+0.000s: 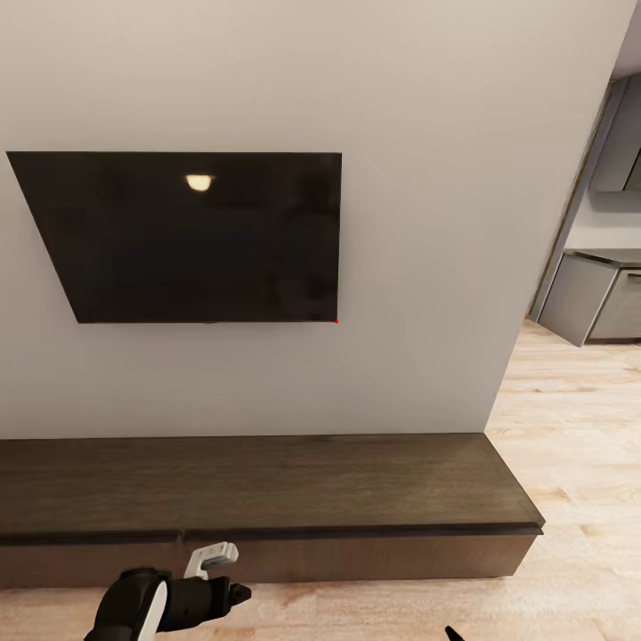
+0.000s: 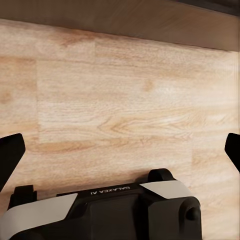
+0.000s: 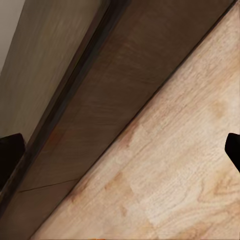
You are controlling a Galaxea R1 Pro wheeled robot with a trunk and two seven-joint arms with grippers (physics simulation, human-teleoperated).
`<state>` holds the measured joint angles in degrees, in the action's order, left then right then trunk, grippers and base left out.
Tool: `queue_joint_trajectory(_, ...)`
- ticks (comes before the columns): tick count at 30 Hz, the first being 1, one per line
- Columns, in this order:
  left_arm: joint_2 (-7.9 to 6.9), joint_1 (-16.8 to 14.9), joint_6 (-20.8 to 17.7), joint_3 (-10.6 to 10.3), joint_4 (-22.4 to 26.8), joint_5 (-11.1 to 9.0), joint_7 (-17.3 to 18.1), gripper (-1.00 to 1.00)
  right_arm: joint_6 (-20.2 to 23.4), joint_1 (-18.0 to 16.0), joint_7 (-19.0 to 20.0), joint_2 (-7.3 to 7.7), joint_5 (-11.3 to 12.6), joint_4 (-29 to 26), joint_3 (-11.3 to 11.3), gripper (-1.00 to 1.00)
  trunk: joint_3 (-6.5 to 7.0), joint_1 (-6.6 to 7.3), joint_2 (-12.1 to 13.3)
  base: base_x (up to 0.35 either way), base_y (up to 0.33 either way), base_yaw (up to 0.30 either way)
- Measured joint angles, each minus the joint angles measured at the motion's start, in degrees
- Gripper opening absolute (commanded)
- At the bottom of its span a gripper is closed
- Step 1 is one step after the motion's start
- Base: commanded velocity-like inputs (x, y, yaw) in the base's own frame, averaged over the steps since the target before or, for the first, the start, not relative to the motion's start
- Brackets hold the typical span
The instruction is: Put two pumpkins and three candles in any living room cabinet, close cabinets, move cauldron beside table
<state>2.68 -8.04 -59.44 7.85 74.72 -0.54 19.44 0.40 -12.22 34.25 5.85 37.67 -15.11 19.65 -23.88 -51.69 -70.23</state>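
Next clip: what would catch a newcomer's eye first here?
The big black TV on the pale wall, with a lamp glint on its screen, dominates the head view. Below it runs the long dark cabinet, all fronts shut, on light wood floor. The left hand sits low before the cabinet, fingers spread with nothing between them.

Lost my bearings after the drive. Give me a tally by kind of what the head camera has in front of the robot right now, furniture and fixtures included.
Cabinet, long, low, dark brown, fronts shut: 1
Wall-mounted dark screen: 1
Grey kitchen units past the wall's end: 1 group
Pumpkins, candles, cauldron: 0 seen
Total: 3
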Motion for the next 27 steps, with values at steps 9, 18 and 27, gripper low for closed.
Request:
queue_joint_trajectory(9,-0.41,-0.1,-0.4,0.4,2.5,0.1,2.6,1.0,2.2,-0.7,2.8,0.73,2.9,-0.3,3.0,1.0,0.0,0.0,0.0,0.0,0.0,0.0)
queue_joint_trajectory(18,-0.48,-0.1,-0.5,0.4,3.4,0.2,5.5,1.0,5.1,-3.6,5.7,-0.2,5.9,-0.2,5.9,1.0,-0.71,-0.87,-1.6,0.0,0.0,0.0)
queue_joint_trajectory(27,-0.4,-0.1,-0.5,0.4,3.4,0.1,10.7,1.0,8.8,-6.2,6.7,-0.91,17.7,0.1,14.2,1.0,-0.72,-0.88,-1.6,0.0,0.0,0.0)
